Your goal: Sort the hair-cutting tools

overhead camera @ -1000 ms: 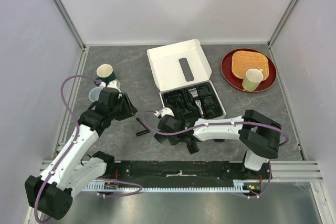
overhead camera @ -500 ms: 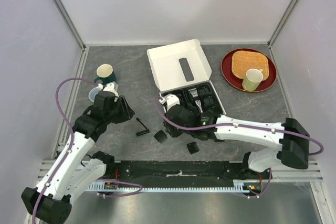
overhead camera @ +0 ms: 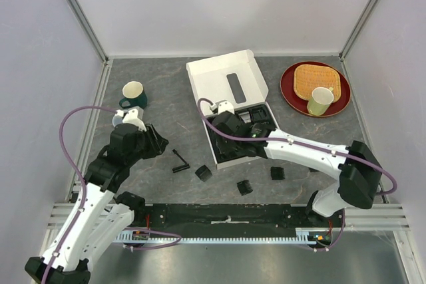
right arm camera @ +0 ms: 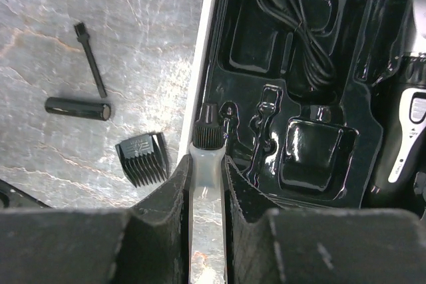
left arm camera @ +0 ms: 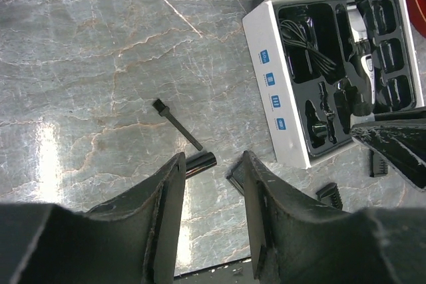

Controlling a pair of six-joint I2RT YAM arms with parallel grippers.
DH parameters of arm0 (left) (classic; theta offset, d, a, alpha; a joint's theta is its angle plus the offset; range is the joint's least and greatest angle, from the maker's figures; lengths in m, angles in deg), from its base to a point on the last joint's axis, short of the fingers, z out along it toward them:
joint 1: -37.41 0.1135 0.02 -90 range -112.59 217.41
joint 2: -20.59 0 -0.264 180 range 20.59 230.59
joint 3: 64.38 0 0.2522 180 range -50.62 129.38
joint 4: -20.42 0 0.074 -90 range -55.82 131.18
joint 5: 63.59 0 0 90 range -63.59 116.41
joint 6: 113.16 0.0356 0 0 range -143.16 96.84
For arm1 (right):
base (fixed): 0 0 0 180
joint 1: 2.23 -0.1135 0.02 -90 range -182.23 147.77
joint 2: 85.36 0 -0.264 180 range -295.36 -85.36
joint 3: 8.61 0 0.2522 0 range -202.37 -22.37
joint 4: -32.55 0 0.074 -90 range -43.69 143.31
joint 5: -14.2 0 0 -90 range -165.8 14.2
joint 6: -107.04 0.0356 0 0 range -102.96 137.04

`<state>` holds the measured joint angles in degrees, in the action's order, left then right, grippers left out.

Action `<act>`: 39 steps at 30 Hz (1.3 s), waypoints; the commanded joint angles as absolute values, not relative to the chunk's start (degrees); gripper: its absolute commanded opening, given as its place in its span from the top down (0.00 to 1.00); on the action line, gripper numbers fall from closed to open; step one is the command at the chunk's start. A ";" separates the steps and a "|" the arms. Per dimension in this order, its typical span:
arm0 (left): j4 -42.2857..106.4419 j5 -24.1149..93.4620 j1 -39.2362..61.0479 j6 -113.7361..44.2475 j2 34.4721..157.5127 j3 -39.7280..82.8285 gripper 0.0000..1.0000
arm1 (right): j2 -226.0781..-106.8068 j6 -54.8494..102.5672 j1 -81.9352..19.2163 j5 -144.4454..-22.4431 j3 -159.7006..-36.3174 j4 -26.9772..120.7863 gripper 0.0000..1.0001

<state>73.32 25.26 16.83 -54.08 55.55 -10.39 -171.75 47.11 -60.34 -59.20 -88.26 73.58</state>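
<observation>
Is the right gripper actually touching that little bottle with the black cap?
Touching. In the right wrist view the right gripper has its fingers pressed against both sides of the bottle, no gap.

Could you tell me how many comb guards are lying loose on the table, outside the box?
3. The left guard lies by the near-left corner of the box, the middle guard nearest the arm bases, the right guard beside the right arm, which may hide more.

I can't read a single word or number in any view. The nearest thing to print is a row of four small blue squares (left arm camera: 269, 78) on the side wall of the white box (left arm camera: 293, 145), centre right in my left wrist view, too tiny to make out. The clipper (right arm camera: 406, 131), at the right edge of my right wrist view, has a pale mark I can't read either.
</observation>
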 commanded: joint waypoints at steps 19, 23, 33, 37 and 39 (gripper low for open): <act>70.66 27.99 17.28 -50.94 59.61 -10.28 0.56 | -181.95 47.36 -60.42 -60.60 -89.53 75.05 0.72; 70.66 28.00 17.37 -50.85 59.44 -10.36 0.56 | -181.87 47.72 -60.33 -61.56 -89.00 75.22 0.65; 70.48 27.82 17.37 -50.85 58.82 -10.72 0.57 | -180.02 48.51 -60.42 -60.86 -90.05 76.28 0.45; 70.57 27.73 17.37 -50.94 59.17 -10.54 0.57 | -178.36 48.69 -60.33 -59.55 -90.40 76.45 0.48; 70.57 27.73 17.28 -50.94 59.26 -10.63 0.57 | -178.00 48.34 -60.24 -58.84 -90.49 76.11 0.50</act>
